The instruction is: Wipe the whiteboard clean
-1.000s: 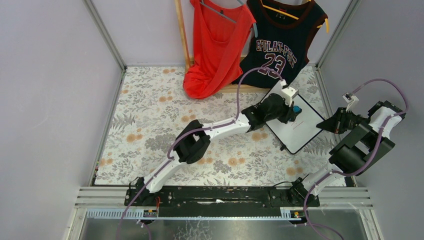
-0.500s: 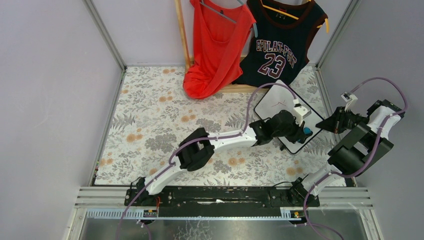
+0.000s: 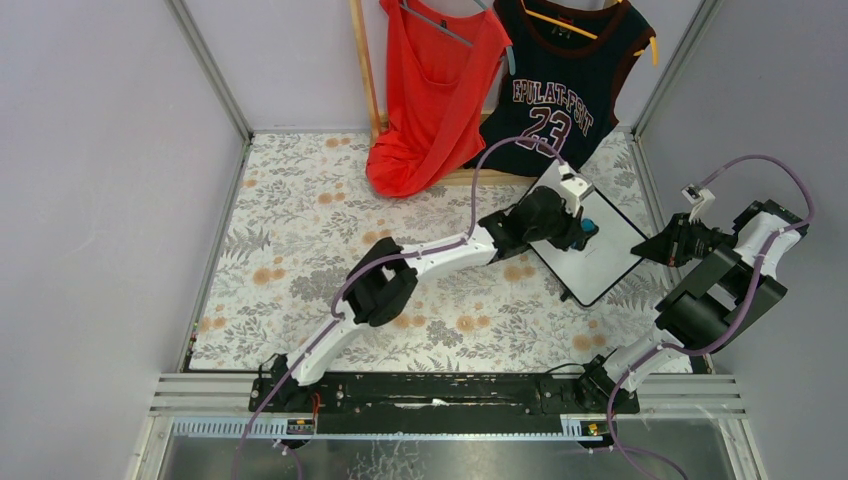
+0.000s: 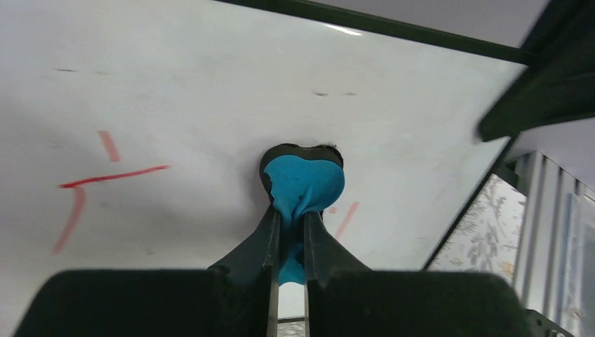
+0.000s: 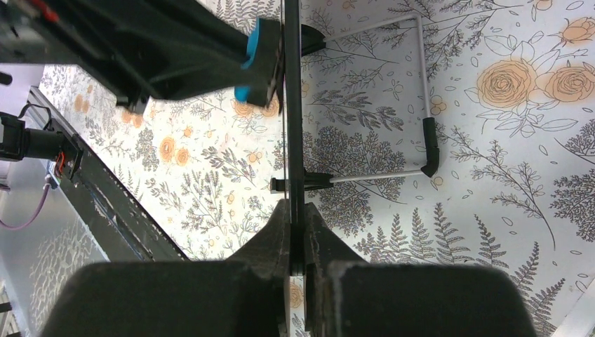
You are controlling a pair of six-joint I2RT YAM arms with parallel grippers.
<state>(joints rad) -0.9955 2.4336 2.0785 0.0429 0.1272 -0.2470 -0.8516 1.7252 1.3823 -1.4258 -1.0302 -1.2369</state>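
Blue foam eraser (image 4: 303,184) is squished between the left gripper (image 4: 290,214) tips, jaws almost touching, and its face is pressed on the whiteboard (image 4: 210,77). Right gripper (image 5: 295,210) is clamped tight on the board's thin right edge.

Board's at the far right of the floral tablecloth (image 3: 320,230). It looks tipped up rather than flat, w/ its wire stand (image 5: 425,105) behind it.

Stuff that could go wrong imo:
- Push too hard and the board pivots or slides out of that edge pinch, since it's a skinny grip.
- Eraser's held by a small bit, so a sideways drag could twist it out.
- Red strokes (image 4: 105,175) on the left aren't wiped yet, plus a small one right by the eraser. Easy to miss w/ short passes.

Pose: left arm stretches diagonally from the near base to far right, elbow bent mid-table. Right arm is folded up at the right side, wrist pointing left at the board.
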